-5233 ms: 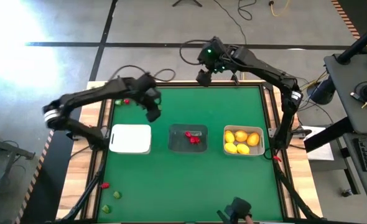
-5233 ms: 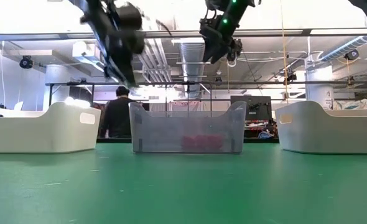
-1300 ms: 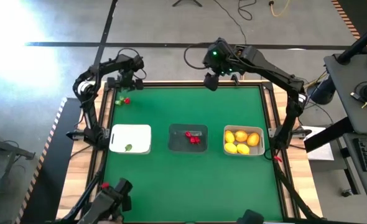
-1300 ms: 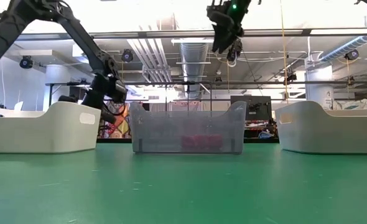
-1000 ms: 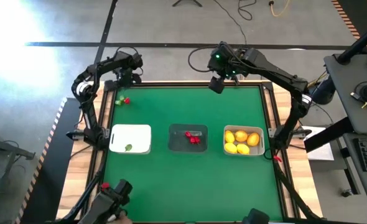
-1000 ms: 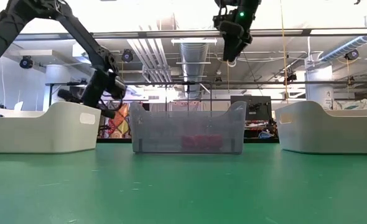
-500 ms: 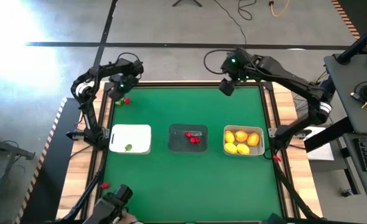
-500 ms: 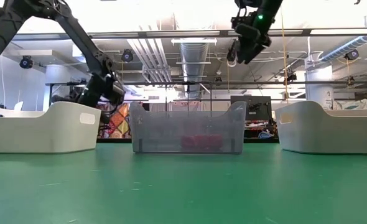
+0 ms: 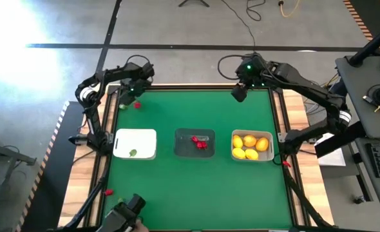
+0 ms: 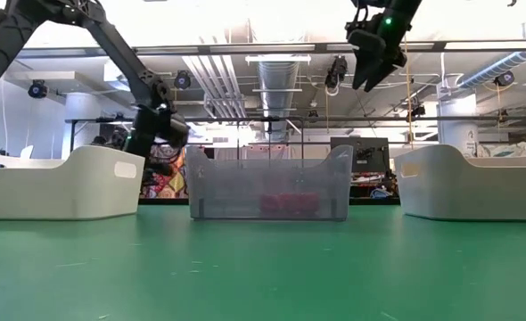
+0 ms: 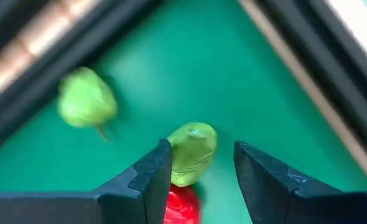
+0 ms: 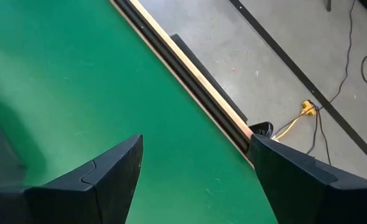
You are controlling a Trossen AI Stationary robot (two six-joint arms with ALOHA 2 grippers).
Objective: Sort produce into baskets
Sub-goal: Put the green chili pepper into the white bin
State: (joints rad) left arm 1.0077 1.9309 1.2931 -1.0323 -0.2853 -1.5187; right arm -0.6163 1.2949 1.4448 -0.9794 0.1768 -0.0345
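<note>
Three baskets stand in a row mid-table: the white one (image 9: 136,143) holds one green bit, the dark transparent one (image 9: 195,143) red bits, the pale grey one (image 9: 252,145) yellow and orange lemons. At the far left corner a red piece (image 9: 137,105) and a green piece (image 9: 121,106) lie on the mat. My left gripper (image 9: 133,92) is low over them and open; in its wrist view its fingers (image 11: 202,155) stand on either side of a green piece (image 11: 193,151), with a red piece (image 11: 182,204) below it. My right gripper (image 9: 239,95) is open and empty, high over the far right. My left gripper has the green piece (image 11: 193,151) between its open fingers, which slant down from above. One finger (image 11: 157,171) stands right against it; I cannot tell whether it touches. The piece lies on the mat.
A second green piece (image 11: 87,102) lies beside the left gripper near the table's rail. Red bits lie off the mat at the near left (image 9: 107,191) and at the right rim (image 9: 286,164). A dark object with a hand (image 9: 127,216) shows at the near edge.
My right gripper has moved along the far edge toward the table's right edge, staying high and open. My left gripper has moved left and down to the far left corner. The red piece there has slid a little to the right.
</note>
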